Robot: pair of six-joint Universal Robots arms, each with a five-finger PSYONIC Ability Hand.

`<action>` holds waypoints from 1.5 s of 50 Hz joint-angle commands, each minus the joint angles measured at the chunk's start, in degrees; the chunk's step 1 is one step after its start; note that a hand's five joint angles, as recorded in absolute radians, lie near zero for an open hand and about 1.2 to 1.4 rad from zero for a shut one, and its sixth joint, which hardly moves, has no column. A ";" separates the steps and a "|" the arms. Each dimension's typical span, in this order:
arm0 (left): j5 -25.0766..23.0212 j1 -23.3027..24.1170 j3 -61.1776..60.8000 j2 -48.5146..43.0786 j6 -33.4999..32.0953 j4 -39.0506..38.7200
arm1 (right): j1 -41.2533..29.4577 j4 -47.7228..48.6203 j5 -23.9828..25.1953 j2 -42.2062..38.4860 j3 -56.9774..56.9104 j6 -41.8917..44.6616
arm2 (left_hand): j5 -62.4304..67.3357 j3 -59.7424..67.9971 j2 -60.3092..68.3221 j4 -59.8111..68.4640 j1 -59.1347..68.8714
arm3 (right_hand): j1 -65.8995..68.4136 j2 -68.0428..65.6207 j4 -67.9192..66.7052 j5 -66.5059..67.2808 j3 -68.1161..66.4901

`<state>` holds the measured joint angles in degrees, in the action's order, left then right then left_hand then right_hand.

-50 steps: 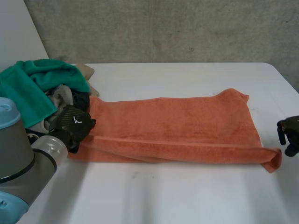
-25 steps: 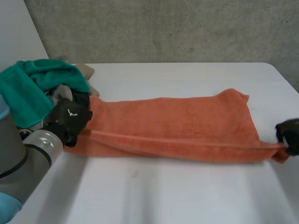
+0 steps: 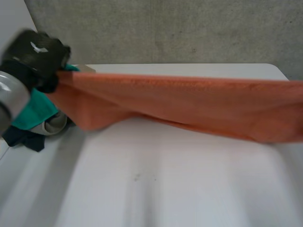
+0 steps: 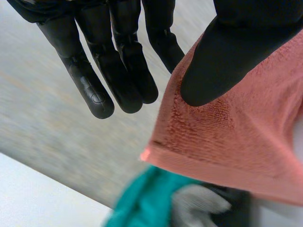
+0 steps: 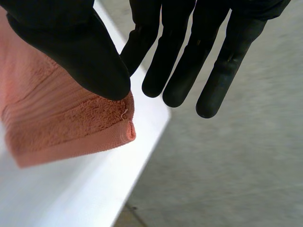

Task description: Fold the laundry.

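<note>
Two hands pinch the orange towel (image 3: 189,101) by its ends, left hand (image 3: 35,56) at nine o'clock, right hand (image 5: 71,42) at three, holding it stretched above the tabletop (image 3: 165,189), likely to straighten it for a clean fold.

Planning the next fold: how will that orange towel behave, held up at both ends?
Probably floppy: the orange towel droops below its stretched top edge between the left hand and right hand. Its terry pile likely grips under each thumb, so slipping seems unlikely.
</note>
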<state>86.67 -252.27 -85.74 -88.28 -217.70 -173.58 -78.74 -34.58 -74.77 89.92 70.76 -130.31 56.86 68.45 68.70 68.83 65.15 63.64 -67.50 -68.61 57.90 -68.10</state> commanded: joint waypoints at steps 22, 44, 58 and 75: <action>3.24 1.87 49.36 -43.21 -0.20 -41.92 | -17.50 66.30 -18.39 -30.16 -25.05 -14.27 | 13.14 11.55 11.30 11.17 14.85 | 16.36 -12.50 -11.39 12.10 -11.90; -2.90 0.55 12.54 -40.57 8.17 -43.51 | -18.03 51.81 -12.68 -37.18 -5.02 -13.92 | 13.14 11.55 11.30 11.17 14.85 | 16.36 -12.50 -11.39 12.10 -11.90; -2.73 3.54 -12.59 -22.22 0.36 -26.65 | -15.14 24.94 -12.33 -26.07 8.14 -4.11 | 13.14 11.55 11.30 11.17 14.85 | 16.36 -12.50 -11.39 12.10 -11.90; -1.15 4.86 -17.18 -6.28 -12.66 11.18 | -7.57 9.79 -9.52 -7.74 26.19 18.87 | 13.14 11.55 11.30 11.17 14.85 | 16.36 -12.50 -11.39 12.10 -11.90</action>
<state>85.62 -247.33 -106.15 -91.80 -230.20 -159.27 -86.15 -25.30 -85.61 82.76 95.64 -110.74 56.86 68.49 68.75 69.02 65.15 63.64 -67.49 -68.66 58.28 -68.37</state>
